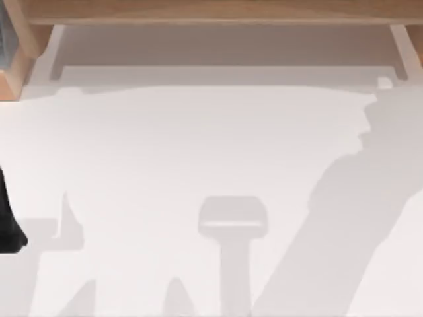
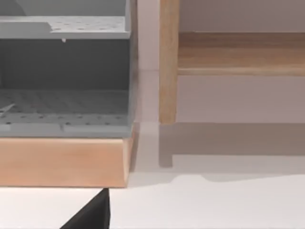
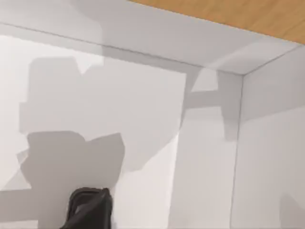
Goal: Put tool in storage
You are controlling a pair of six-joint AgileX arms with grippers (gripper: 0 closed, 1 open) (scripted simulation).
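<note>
Status: task is not visibly finished, progress unclear. The table (image 1: 198, 145) is white and carries only shadows across the middle and near edge; I cannot tell where the stapler is. Best candidate: a small dark rounded shape (image 3: 90, 207) low in the right wrist view against white walls. It could be the stapler or part of the right gripper, can't separate the two. The storage unit (image 2: 64, 86), grey perforated shelves in a wooden frame, sits at the table's far left corner, just beside a wooden post (image 2: 167, 62). What shows of its shelves looks bare, so I judge the drop-off not yet done. The left arm (image 1: 10, 218) is a dark mass at the table's left edge; its wrist camera faces the storage unit, with a black wedge (image 2: 93, 214) in the foreground, likely part of the left gripper. Gripper opening and grasp: cannot tell for either side. Remaining, as I judge it: confirm a hold on the stapler, carry it to the far left corner, set it on a shelf, release.
</note>
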